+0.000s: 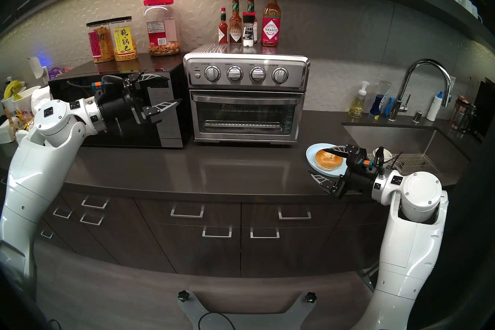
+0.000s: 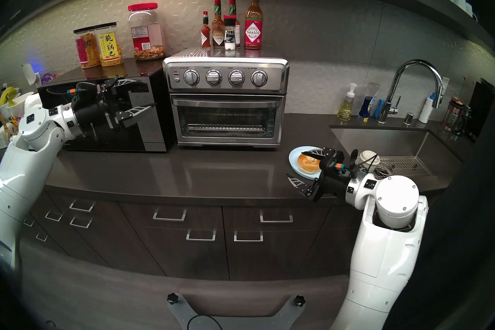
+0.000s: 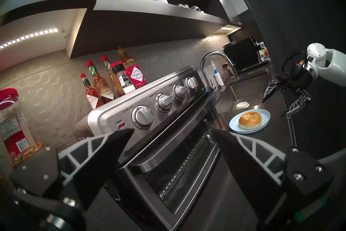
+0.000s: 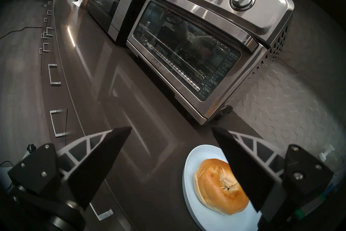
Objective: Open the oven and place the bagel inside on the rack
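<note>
From the head camera's left eye, the oven (image 1: 246, 96) is sitting shut on the bench (image 1: 187, 168), its rack (image 1: 242, 124) showing through the glass; the left end effector (image 1: 170, 89) is hanging level in front of the microwave (image 1: 117, 109), fingers spread wide and empty, clear of the door handle (image 1: 246, 99). The likely fault here is a misjudged approach: coming in sideways, the fingers could be striking the knobs or the microwave rather than hooking the handle. From the right eye, the bagel (image 2: 310, 162) is lying on the light blue plate (image 2: 296, 160) near the bench edge, beside the sink (image 2: 380, 139); the right end effector (image 2: 296, 167) is hovering over it, spread wide, holding nothing. A careless descent could be nudging the plate toward that edge. From the left wrist, the handle (image 3: 168, 140) is crossing between the open fingers at a slant, so a closing grip may be catching it skewed and slipping off as the door drops. From the right wrist, one finger is overlapping the bagel (image 4: 215, 178) in view, though whether they touch cannot be told; the glossy crust may be sliding or squashing under an off-centre pinch, and bottles on the oven's top could be toppling if the door is jerked.
</note>
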### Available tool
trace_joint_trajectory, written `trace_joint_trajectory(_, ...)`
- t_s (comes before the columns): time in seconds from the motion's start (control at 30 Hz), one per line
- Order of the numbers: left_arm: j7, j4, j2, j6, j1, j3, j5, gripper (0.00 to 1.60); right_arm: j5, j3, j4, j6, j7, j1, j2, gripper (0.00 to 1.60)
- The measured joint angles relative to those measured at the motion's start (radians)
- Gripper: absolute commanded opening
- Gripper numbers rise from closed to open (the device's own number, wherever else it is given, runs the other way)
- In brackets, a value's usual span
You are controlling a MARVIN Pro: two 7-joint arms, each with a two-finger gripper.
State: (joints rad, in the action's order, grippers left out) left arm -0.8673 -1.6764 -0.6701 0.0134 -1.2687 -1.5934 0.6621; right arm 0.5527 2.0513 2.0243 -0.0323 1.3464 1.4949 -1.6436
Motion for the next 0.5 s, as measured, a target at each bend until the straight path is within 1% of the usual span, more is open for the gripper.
trace_joint_trajectory(0.2,-0.027,0.002,0.005,0.001,0.014,0.016,0.001,1.60,0.000,0.000,0.000,0.000,0.000,0.000,0.000,1.60)
trace_joint_trajectory(0.23,-0.042,0.003,0.007,-0.001,0.029,0.041,-0.002,1.60,0.000,0.000,0.000,0.000,0.000,0.000,0.000,1.60)
trace_joint_trajectory(0.3,-0.050,0.005,0.008,-0.005,0.042,0.061,-0.009,1.60,0.000,0.000,0.000,0.000,0.000,0.000,0.000,1.60)
trace_joint_trajectory(0.5,-0.065,0.011,0.008,-0.021,0.072,0.107,-0.037,1.60,0.000,0.000,0.000,0.000,0.000,0.000,0.000,1.60)
